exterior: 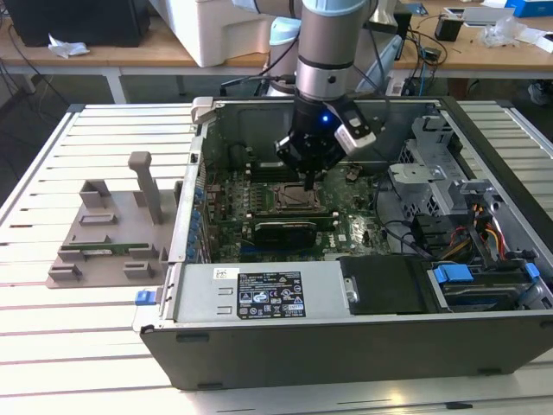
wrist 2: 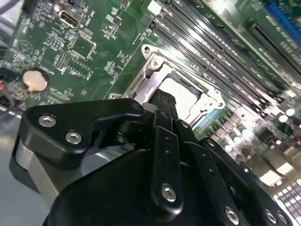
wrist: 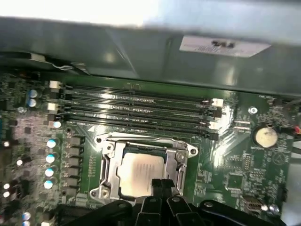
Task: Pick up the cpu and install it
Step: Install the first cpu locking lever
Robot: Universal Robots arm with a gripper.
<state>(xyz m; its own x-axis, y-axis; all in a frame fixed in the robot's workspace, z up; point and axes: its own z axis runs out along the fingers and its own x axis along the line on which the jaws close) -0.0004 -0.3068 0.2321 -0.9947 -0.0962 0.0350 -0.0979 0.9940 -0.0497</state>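
Cpu [wrist: 139,174] lies in the socket frame [wrist: 106,165], just under the pincer [wrist: 161,184].

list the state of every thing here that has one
cpu: lying flat inside the socket frame
socket frame: open, cpu's top uncovered
gripper: over the near edge of the cpu, fingers together
computer case: side panel off, motherboard exposed
grey plastic tray: on the table, outside the case

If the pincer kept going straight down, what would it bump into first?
Probably the cpu sitting in the socket frame; the pincer hangs just over its edge, though the gap is unclear.
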